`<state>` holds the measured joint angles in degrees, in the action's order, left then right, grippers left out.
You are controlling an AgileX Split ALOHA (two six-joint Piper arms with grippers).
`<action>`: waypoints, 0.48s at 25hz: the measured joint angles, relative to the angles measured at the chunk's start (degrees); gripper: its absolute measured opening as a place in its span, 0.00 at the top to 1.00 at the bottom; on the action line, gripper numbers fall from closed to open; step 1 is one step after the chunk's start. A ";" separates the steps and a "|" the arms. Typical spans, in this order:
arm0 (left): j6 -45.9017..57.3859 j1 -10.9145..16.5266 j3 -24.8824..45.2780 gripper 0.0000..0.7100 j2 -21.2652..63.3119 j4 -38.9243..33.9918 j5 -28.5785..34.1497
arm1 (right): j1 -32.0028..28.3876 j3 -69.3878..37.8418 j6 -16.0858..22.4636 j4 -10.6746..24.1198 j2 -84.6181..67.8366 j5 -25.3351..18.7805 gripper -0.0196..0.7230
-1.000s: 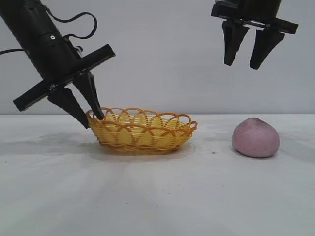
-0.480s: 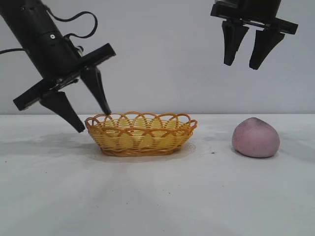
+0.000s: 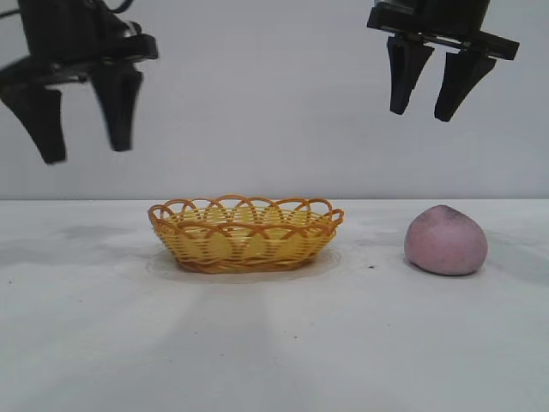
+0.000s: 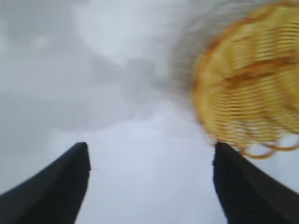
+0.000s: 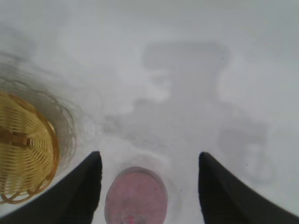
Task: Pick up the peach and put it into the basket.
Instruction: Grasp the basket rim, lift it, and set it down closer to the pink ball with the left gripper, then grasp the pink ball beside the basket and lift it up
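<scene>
white table [image 3: 274, 343] — basket [image 3: 246, 233], peach [image 3: 445, 240]

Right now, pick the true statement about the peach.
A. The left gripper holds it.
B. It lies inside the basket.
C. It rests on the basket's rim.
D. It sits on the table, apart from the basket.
D: the peach sits on the table, clear of the basket, with both grippers raised above.

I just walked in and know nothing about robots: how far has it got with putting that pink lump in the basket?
Nothing is done yet: the dull mauve-pink rounded peach sits on the white table, and the yellow woven wicker basket holds nothing. The right claw hangs open above the peach. The left claw is open too. Grasping, carrying and dropping remain.
</scene>
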<state>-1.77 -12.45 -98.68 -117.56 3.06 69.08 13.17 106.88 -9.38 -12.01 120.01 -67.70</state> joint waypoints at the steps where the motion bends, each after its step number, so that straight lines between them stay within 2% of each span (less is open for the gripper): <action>1: 0.57 0.00 -0.55 0.29 0.00 -3.69 -0.01 | 0.00 0.00 0.00 0.00 0.00 0.00 0.40; 2: 1.52 0.00 -0.89 0.35 0.00 -6.88 0.10 | 0.00 0.00 0.00 0.00 0.00 0.00 0.40; 4: 2.81 0.78 -0.89 0.33 0.00 -9.33 0.50 | 0.00 0.00 0.00 0.00 0.00 0.00 0.40; 12: 1.64 6.51 2.89 0.33 2.44 -8.45 0.96 | 0.00 0.00 0.00 0.00 0.00 0.00 0.40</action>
<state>-0.13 -5.94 -95.79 -115.12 -5.39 70.04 13.17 106.88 -9.38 -12.01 120.01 -67.70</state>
